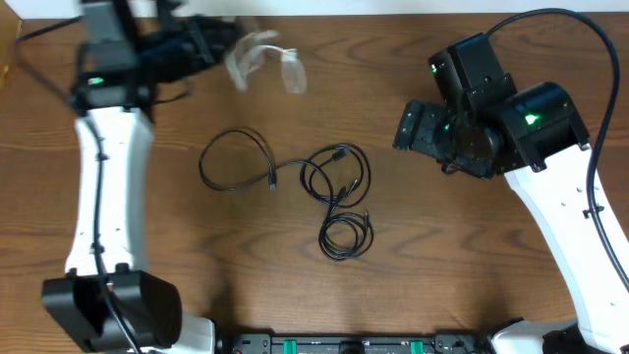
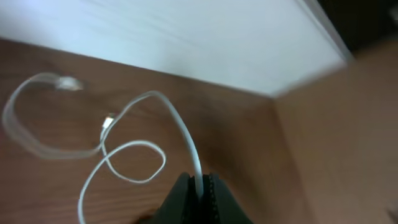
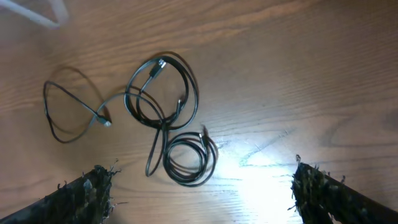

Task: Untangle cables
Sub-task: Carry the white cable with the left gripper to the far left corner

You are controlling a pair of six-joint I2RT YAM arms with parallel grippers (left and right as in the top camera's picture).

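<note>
here, the left jaws are pinched shut on the white cable [image 2: 186, 138], holding it partway along near the counter's [image 1: 413, 285] far edge, its loops trailing loose and blurred. the black cables [image 3: 163, 126] lie tangled mid-counter. the right jaws stand spread wide and empty, toward the right edge.

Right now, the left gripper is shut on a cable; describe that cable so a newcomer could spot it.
Look to the far left of the wooden table, where the left gripper is. The white cable runs out of its shut jaws in loose loops. It is the only white one; the black cables lie tangled mid-table.
</note>
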